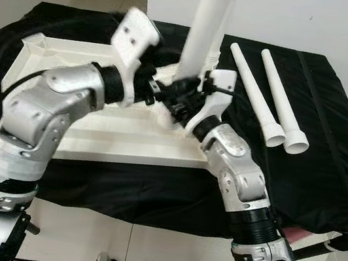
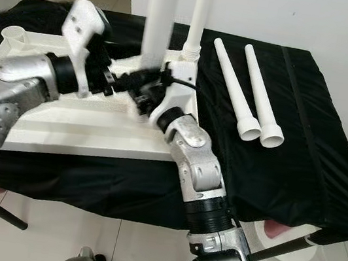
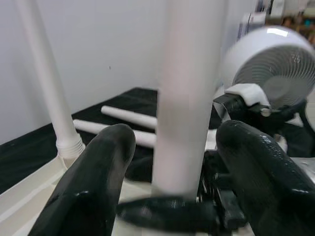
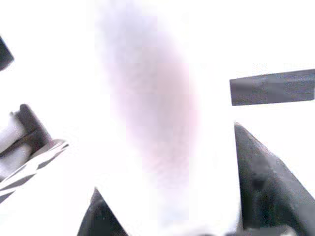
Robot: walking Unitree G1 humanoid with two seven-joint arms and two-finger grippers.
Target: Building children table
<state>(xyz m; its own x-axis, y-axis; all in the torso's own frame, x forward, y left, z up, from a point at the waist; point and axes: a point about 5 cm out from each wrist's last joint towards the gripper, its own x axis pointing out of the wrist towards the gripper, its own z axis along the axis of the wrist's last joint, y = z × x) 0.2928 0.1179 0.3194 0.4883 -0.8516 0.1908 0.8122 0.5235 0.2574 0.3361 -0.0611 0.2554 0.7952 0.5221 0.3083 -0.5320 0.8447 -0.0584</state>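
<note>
**Both grippers at one upright table leg**

Black fingers (image 3: 96, 187) of the left gripper (image 3: 170, 191) stand spread on either side of a tall white plastic table leg (image 3: 189, 93), which rises between them without clearly touching either pad (the leg is blurred, so contact cannot be told). From the head views, the left gripper (image 1: 163, 94) reaches in from the robot's left and meets the leg low down, near its base.

Opposite it, the right gripper (image 1: 188, 103) comes up from the robot's right to the same spot; its wrist view has the blurred white leg (image 4: 147, 108) pressed close between dark finger shapes (image 4: 268, 182), yet whether those fingers are closed on it cannot be told.

That leg (image 2: 160, 19) stands upright over the white rectangular plastic tabletop (image 1: 126, 139), which lies upside down on a black cloth (image 1: 317, 146) covering a work surface. Just beyond, a second white leg (image 2: 199, 15) stands upright in a corner socket of the tabletop. Two more white tapered legs (image 1: 253, 93) lie side by side on the cloth to the robot's right, well apart from the grippers.

Farther out, a white round fan (image 3: 275, 69) stands by the right arm.
</note>
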